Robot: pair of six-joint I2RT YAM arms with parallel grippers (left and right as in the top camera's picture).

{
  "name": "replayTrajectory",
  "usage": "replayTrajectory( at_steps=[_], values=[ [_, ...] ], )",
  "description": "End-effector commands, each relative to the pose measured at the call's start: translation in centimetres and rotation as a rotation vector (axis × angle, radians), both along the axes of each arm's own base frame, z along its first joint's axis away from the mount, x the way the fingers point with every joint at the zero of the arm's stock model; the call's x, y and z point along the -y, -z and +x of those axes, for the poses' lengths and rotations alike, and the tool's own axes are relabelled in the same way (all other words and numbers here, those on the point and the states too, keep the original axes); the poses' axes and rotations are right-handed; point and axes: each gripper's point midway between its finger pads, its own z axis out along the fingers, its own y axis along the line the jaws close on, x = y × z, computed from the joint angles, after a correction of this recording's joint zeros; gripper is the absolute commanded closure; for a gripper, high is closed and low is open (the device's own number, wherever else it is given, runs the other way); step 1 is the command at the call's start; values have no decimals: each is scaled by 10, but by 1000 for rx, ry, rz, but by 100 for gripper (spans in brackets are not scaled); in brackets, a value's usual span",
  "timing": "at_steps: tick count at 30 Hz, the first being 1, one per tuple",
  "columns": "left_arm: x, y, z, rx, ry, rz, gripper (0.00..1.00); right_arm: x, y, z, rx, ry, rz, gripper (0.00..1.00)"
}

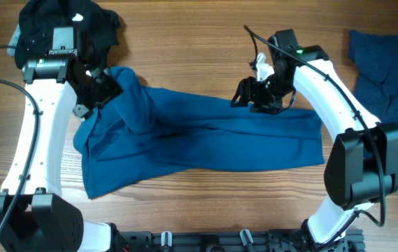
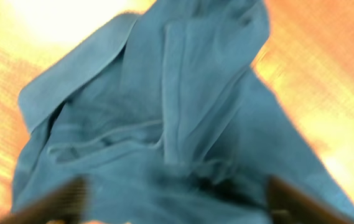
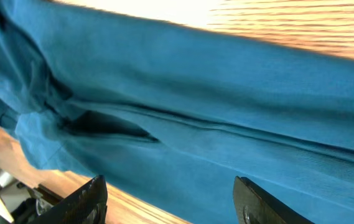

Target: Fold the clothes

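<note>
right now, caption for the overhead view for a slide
Left gripper and right gripper open over a crumpled blue garment on the wooden table.

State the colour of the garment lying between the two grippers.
Plain teal blue garment, clearest in the overhead view.

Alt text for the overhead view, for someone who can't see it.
A blue garment lies rumpled across a wooden table, the left gripper at its bunched left end and the right gripper at its upper edge. A black garment sits top left, a navy garment far right.
</note>
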Motion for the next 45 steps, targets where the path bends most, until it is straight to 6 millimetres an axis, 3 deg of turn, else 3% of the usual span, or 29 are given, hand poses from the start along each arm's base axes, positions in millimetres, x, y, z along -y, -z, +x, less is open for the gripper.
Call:
replayTrajectory(
  at_steps=[1, 10, 15, 23, 28, 34, 38, 42, 45],
  values=[
    [8, 8, 18, 24, 66, -22, 1, -17, -7, -7, 22, -57, 37, 34],
    [27, 59, 66, 60, 249, -85, 1, -37, -7, -14, 37, -112, 41, 34],
    [22, 84, 81, 58, 311, -37, 1, -39, -7, -15, 38, -118, 41, 34],
    [13, 85, 102, 138, 535, 99, 0, -39, -7, -15, 35, -118, 41, 34],
    [6, 89, 104, 136, 568, 127, 2, -40, -7, -16, 35, -120, 41, 34],
    [-8, 116, 98, 69, 538, 92, 5, -40, -7, -16, 33, -120, 41, 34],
    [-4, 123, 97, 70, 540, 30, 8, -40, -7, -16, 32, -120, 40, 34],
    [0, 122, 96, 73, 545, 11, 16, -40, -7, -16, 35, -120, 41, 34],
    [1, 122, 95, 69, 545, 3, 28, -40, -7, -15, 36, -120, 41, 34]
  ],
)
